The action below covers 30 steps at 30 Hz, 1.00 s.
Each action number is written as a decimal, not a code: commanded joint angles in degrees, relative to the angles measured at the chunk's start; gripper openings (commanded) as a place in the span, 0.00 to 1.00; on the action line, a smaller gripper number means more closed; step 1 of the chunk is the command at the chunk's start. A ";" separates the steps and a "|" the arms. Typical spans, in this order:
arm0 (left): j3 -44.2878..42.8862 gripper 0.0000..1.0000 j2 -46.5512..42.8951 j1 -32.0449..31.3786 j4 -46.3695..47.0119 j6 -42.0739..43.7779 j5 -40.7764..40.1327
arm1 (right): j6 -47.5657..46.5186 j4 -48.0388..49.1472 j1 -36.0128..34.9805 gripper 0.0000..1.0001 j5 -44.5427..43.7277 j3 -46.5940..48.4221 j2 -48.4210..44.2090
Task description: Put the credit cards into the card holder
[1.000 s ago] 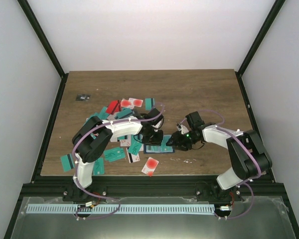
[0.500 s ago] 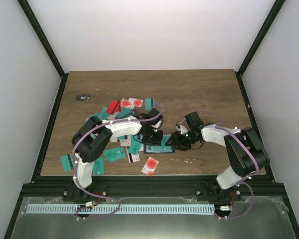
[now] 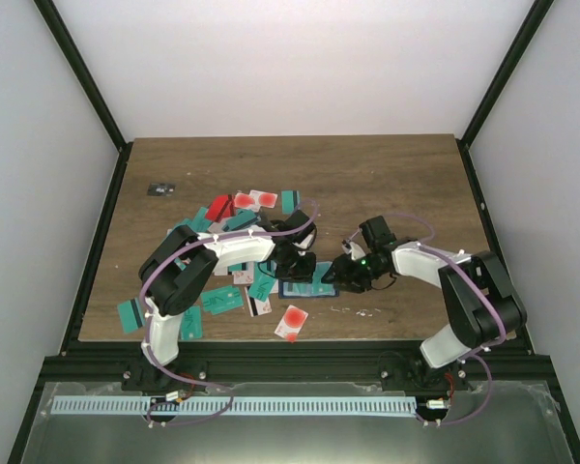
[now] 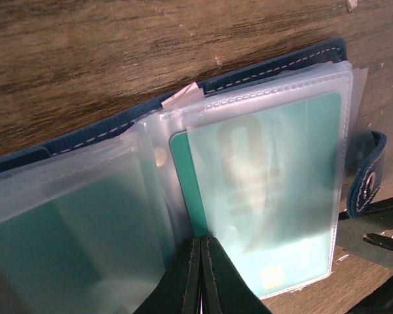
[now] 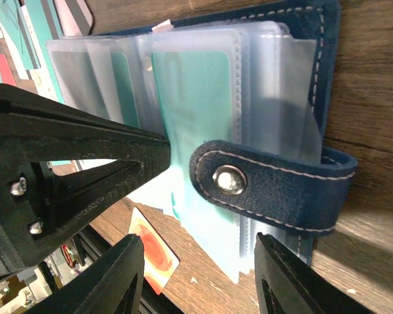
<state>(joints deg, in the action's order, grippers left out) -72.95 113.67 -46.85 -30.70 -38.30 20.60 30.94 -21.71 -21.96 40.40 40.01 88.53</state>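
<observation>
The navy card holder (image 3: 304, 288) lies open on the table, its clear sleeves fanned out. In the left wrist view its stitched edge (image 4: 268, 65) runs along the top, and a teal card (image 4: 268, 196) sits inside the top sleeve. My left gripper (image 4: 201, 261) is shut, its tips pressed on the sleeves at that card's edge. My right gripper (image 5: 206, 281) stands open over the holder's near edge, its jaws just short of the clasp tab (image 5: 268, 183). Loose credit cards (image 3: 234, 205) lie scattered to the left of the holder.
A white card with a red blotch (image 3: 291, 323) lies just in front of the holder. More teal cards (image 3: 222, 300) sit by the left arm, one (image 3: 130, 314) near the table's left edge. A tiny black-grey object (image 3: 159, 188) rests at the far left.
The right arm wobbled slightly left and back. The left gripper and the holder have stayed where they were.
</observation>
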 commanded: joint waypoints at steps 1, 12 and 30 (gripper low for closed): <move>1.78 0.04 1.08 -0.02 -0.08 0.51 -1.38 | -0.13 -1.11 -0.87 0.48 0.65 1.84 -1.80; 1.74 0.04 1.21 -0.07 0.27 0.25 -1.17 | -0.70 0.69 -0.91 0.48 1.26 1.90 0.87; -0.66 0.04 -1.20 0.00 0.13 -1.31 -1.39 | -0.10 1.38 -2.11 0.48 4.07 4.23 0.95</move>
<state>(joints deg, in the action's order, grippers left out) -72.79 113.45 -46.85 -30.44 -38.79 20.73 30.92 -20.53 -22.92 43.03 41.50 89.67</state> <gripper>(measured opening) 0.040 0.480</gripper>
